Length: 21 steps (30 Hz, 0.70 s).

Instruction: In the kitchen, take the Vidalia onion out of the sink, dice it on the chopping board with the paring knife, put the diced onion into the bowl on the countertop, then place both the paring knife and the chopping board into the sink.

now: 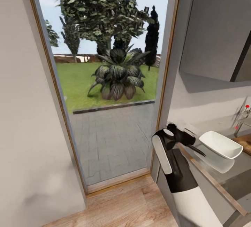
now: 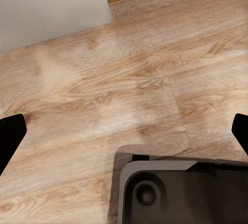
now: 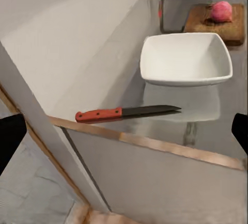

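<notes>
No brand, label or writing can be read anywhere in these views. The right gripper [image 3: 124,133] hangs open in front of the countertop [image 3: 103,87], its two dark fingertips at the sides of the wrist view with nothing between them. The paring knife [image 3: 126,113] lies flat just inside the countertop's front edge, red handle toward the window-side end, dark blade pointing toward the bowl [image 3: 186,59]. The white bowl stands farther in from that edge, near the knife's tip but apart from it, and its reflection shows on the glossy surface. Beyond the bowl the chopping board [image 3: 214,25] lies toward the far end of the countertop, with the pink onion [image 3: 221,11] resting on it. In the head view the right arm [image 1: 174,164] crosses in front of the countertop's near end, partly hiding it; the chrome tap [image 1: 244,115] with its red knob stands at the far end.

The left gripper [image 2: 124,136] is open too, over the wooden plank floor [image 2: 129,79], above the robot's dark base [image 2: 175,193]. A tall glazed door [image 1: 111,80] looks onto paving, grass and trees.
</notes>
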Tool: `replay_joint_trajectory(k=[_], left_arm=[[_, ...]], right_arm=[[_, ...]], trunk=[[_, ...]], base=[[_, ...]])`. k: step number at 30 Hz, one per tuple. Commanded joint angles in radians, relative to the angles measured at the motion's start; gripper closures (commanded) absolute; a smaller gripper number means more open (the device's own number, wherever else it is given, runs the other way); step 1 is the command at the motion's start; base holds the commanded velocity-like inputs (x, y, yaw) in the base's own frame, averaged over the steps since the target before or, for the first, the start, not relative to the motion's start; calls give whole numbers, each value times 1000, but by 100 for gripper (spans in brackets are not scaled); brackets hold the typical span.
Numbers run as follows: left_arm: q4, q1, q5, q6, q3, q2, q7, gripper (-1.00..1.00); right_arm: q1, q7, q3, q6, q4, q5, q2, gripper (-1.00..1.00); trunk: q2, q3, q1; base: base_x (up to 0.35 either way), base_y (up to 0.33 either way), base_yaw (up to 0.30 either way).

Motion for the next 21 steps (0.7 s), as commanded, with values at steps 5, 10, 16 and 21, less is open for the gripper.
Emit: replay_joint_trajectory(k=[5, 10, 16, 21], left_arm=[[-1, -1, 9, -4, -7, 1, 8, -100], [0, -1, 9, -4, -7, 1, 8, -100], [0, -1, 9, -4, -7, 0, 8, -100], [0, -1, 9, -4, -7, 0, 8, -100]], right_arm=[[-2, -191, 17, -51, -16, -168, 0, -100], [-2, -254, 88, -155, -19, -242, 0, -100], [-2, -254, 99, -189, -30, -436, 0, -100], [-2, -254, 81, -197, -52, -471, 0, -100]], trunk=[[-2, -2, 1], [-2, -2, 1], [-2, -2, 1], [-2, -2, 1]], base=[[0, 0, 0], [0, 0, 0], [0, 0, 0], [0, 0, 0]])
